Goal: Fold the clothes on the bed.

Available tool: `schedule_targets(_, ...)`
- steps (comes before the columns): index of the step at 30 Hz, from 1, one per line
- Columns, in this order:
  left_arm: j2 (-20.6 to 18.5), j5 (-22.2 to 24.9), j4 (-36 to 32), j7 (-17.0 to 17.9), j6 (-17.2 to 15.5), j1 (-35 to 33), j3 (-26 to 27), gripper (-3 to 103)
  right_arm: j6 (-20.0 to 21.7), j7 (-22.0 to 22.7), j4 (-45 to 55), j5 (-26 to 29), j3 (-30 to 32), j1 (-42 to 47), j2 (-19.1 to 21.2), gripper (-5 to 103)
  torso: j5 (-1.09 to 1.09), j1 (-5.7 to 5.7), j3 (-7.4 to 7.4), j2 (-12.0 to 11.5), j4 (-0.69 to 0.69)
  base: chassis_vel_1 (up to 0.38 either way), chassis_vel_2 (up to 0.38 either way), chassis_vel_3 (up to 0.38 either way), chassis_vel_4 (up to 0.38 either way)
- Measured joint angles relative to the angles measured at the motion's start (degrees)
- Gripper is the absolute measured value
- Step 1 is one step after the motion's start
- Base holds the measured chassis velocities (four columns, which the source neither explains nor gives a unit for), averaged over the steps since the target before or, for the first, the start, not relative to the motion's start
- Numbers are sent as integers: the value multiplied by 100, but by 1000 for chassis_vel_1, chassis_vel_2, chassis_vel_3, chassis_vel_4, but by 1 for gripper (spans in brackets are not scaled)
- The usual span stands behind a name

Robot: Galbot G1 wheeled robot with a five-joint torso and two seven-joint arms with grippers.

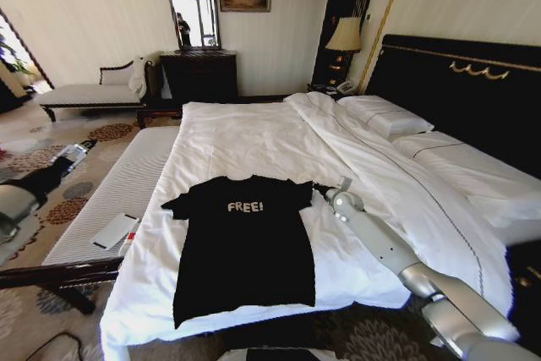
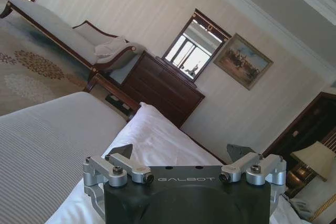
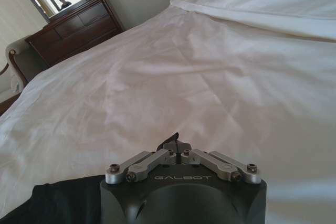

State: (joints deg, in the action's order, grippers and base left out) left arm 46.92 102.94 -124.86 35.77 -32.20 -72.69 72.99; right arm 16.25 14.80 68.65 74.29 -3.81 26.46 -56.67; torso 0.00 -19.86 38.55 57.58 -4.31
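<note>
Right gripper (image 1: 322, 188): reaching in over the bed from the right, lying low at the shirt's right sleeve; fingers (image 3: 170, 142) pressing together at the tips, with what looks like a small dark fold showing between them, though whether any cloth is being held cannot be told.
Left gripper (image 2: 181, 153): hanging off the bed's left side, above the bench; jaws standing wide apart, gripping nothing.
Shirt (image 1: 245, 243): lying flat and spread out, face up, on the near part of the bed, collar pointing toward the bed's far side, hem reaching the near side edge; "FREE!" lettering showing on the chest.
Shirt to right gripper: sleeve edge sitting right at the fingertips; black cloth showing beside the gripper body in the right wrist view (image 3: 58, 203).
Shirt to left gripper: well apart.
Bed (image 1: 254, 137): white sheet lying rumpled beyond the shirt.
Bench (image 1: 127, 183): sitting beside the bed's left edge.
</note>
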Motion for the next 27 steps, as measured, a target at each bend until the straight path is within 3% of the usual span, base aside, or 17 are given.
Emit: schedule_targets(27, 44, 11, 123, -23, -12, 169, -87, 100, 137, 329, 118, -55, -62, -197, 0, 0, 0, 0, 0, 0, -1, 0, 0, 0, 0)
